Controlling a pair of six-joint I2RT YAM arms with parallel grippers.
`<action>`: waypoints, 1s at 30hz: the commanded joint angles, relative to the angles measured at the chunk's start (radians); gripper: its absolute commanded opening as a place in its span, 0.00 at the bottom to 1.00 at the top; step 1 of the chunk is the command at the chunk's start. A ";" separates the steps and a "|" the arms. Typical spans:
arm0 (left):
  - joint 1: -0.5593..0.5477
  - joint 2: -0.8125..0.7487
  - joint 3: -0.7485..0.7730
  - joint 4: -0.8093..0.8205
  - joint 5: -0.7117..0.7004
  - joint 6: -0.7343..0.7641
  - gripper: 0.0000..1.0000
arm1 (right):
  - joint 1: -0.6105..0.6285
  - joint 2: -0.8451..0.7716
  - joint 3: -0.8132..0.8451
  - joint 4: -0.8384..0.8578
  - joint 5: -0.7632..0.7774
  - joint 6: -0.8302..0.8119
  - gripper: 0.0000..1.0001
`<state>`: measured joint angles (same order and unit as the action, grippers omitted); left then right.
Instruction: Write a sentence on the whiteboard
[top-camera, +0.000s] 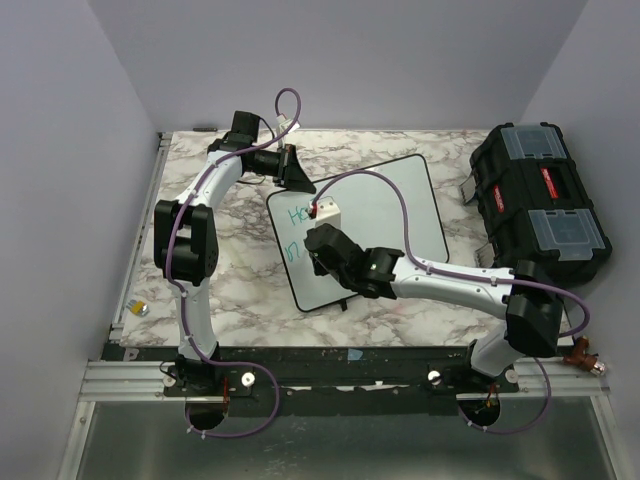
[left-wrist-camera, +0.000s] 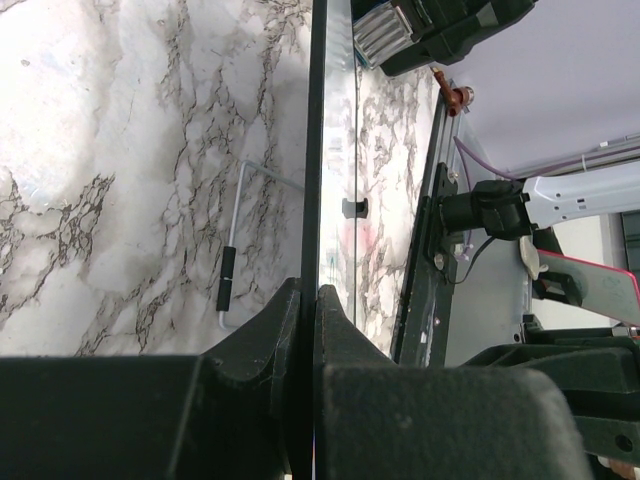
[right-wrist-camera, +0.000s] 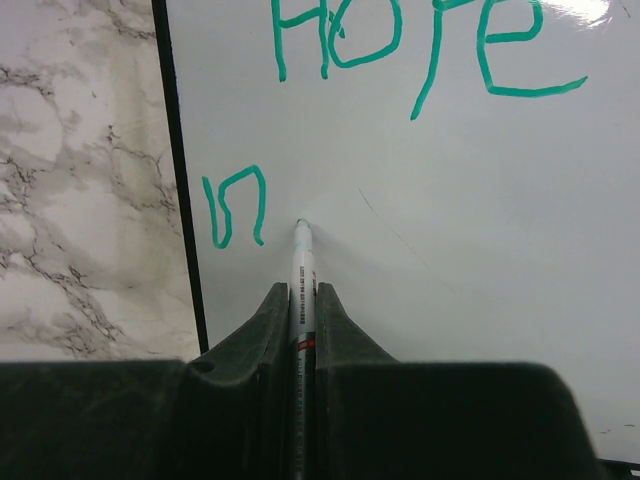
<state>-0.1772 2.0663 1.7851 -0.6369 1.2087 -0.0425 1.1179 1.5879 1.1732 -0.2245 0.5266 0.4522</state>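
Green sentence (right-wrist-camera: 430, 50) begins "Hope" on the whiteboard (right-wrist-camera: 450, 250), edge clamped in left gripper (left-wrist-camera: 308, 292), right gripper (right-wrist-camera: 302, 290) pinching a marker (right-wrist-camera: 302, 255).

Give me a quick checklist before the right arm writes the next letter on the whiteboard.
1. Marker clamped upright in the right gripper: ok.
2. Marker tip touching the whiteboard: cannot tell; it sits at the surface just right of the n.
3. Left gripper shut on the whiteboard's edge to steady it: ok.
4. Sentence legible: ok; Hope is written, and the second line has only the n.
5. Blank board to the right of the tip: ok.
6. Toolbox apart from the whiteboard: ok.
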 joint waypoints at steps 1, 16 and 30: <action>0.004 -0.037 0.010 0.049 -0.072 0.047 0.00 | -0.006 0.021 0.033 0.024 0.030 0.014 0.01; 0.004 -0.031 0.013 0.050 -0.070 0.047 0.00 | -0.005 0.039 0.048 0.032 0.024 -0.009 0.01; 0.004 -0.031 0.014 0.050 -0.073 0.047 0.00 | -0.006 0.010 0.025 -0.019 0.124 0.001 0.01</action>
<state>-0.1772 2.0663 1.7851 -0.6369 1.2083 -0.0429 1.1175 1.6043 1.1938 -0.2111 0.5701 0.4469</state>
